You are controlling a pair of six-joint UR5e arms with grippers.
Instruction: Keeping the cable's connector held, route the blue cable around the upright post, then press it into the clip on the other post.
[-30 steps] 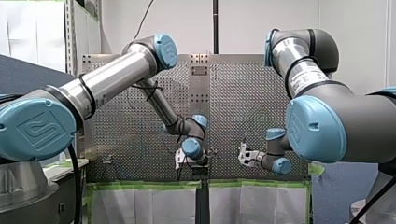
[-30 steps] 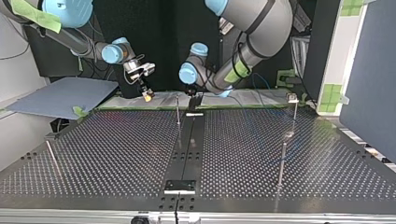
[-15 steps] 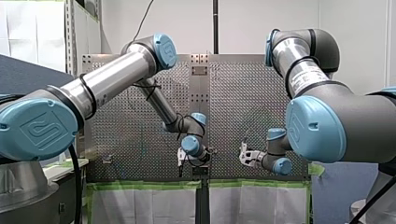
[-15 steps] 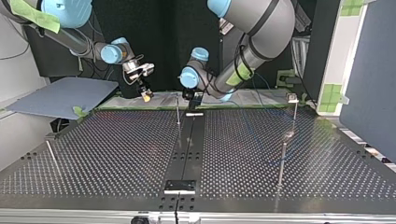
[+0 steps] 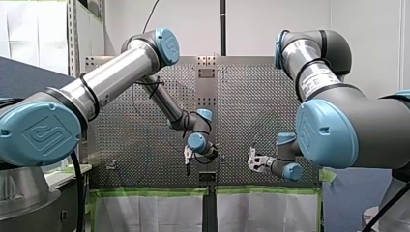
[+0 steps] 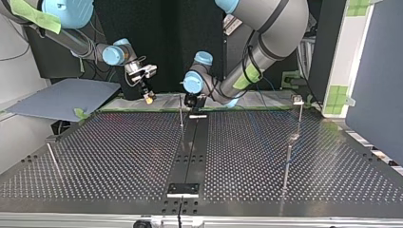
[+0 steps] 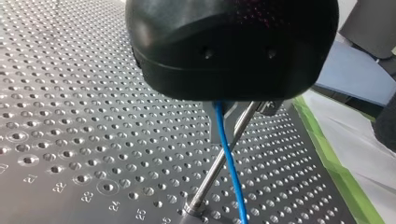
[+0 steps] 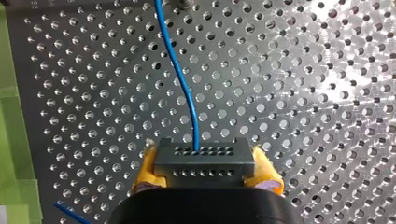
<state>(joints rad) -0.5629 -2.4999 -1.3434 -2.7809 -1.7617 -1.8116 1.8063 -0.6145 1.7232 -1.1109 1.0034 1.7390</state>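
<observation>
My left tool [image 6: 192, 101] has shifted along the desk's [image 6: 119, 156] arm-side edge up to the middle post [image 7: 212, 175]; the blue cable [image 7: 227, 154] hangs just beside it, so I judge the wrap is starting; the left wrist view and the top view show this, though I cannot tell that tool's grip, while the right wrist view shows my right tool [image 8: 205, 173] clamping the connector [image 8: 204, 158]

We were in a robotics lab: our left arm [image 5: 111, 72] and right arm [image 5: 338, 125] reached over a perforated table [image 6: 119, 152], with green tape [image 5: 145, 192] along its edge and a blue partition [image 6: 375, 71] beside it.
</observation>
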